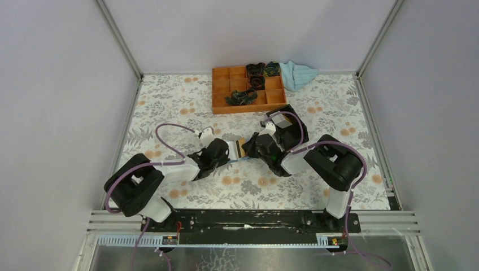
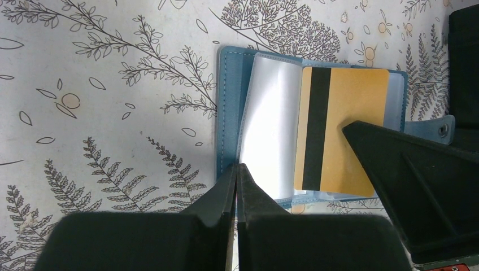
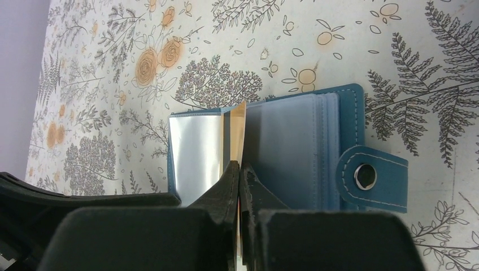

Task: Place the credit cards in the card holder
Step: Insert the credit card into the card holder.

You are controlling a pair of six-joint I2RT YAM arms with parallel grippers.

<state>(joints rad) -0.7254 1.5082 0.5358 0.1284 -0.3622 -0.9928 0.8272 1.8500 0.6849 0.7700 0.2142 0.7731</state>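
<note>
The card holder [image 1: 235, 151] lies open on the floral table between both arms, teal-blue with clear sleeves inside [image 2: 229, 84] [image 3: 353, 113]. Its snap tab [image 3: 367, 176] sticks out to one side. My left gripper [image 1: 229, 152] [image 2: 237, 166] is shut, pinching the holder's near edge where a clear sleeve [image 2: 271, 124] lifts off the cover. My right gripper [image 1: 249, 148] [image 3: 239, 165] is shut on a tan-orange credit card [image 2: 353, 113] with a black stripe. The card hangs over the holder's right half and shows edge-on between sleeves [image 3: 238, 127].
An orange compartment tray [image 1: 213, 90] with dark items stands at the back. A light blue cloth [image 1: 298, 74] lies to its right. A black box [image 1: 281, 122] with a pale inside sits just behind the right gripper. Frame rails line the table's sides.
</note>
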